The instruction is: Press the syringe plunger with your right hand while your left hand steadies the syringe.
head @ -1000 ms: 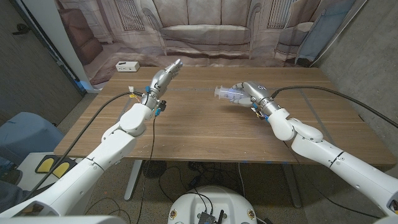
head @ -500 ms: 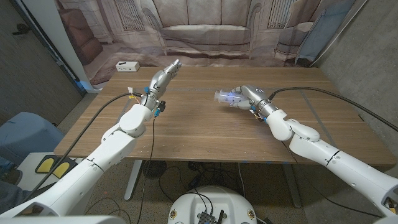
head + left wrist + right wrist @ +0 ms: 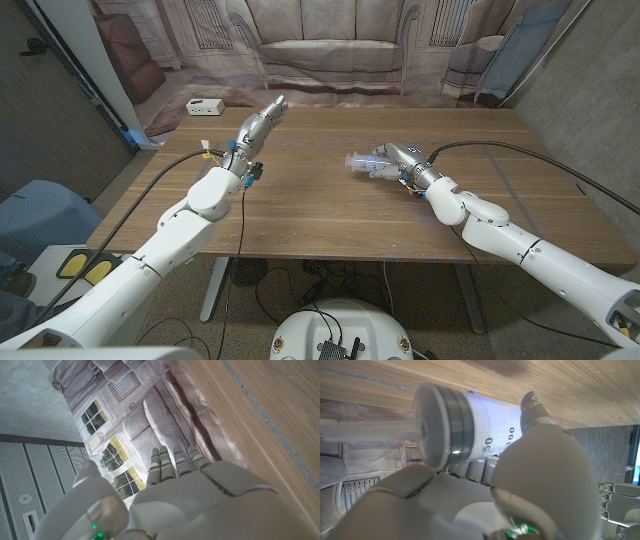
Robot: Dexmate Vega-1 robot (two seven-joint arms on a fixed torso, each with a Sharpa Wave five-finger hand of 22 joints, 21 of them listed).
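clear plastic, the syringe (image 3: pixel 364 159) lies sideways in the right hand (image 3: pixel 393 160), right of the table's (image 3: pixel 330 220) middle, its barrel poking left out of the clamped fingers (image 3: pixel 540 415). in the right wrist view the grey plunger seal (image 3: pixel 442 425) sits beside the 50 mark. farther left, the left hand (image 3: pixel 260 122) hovers well apart, fingers straight and together, holding nothing. a white box (image 3: pixel 204 106) lies at the far left edge.

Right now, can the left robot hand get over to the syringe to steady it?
Probably yes. The left robot hand is open and holds nothing, and only bare table lies between it and the syringe, which the right robot hand holds.
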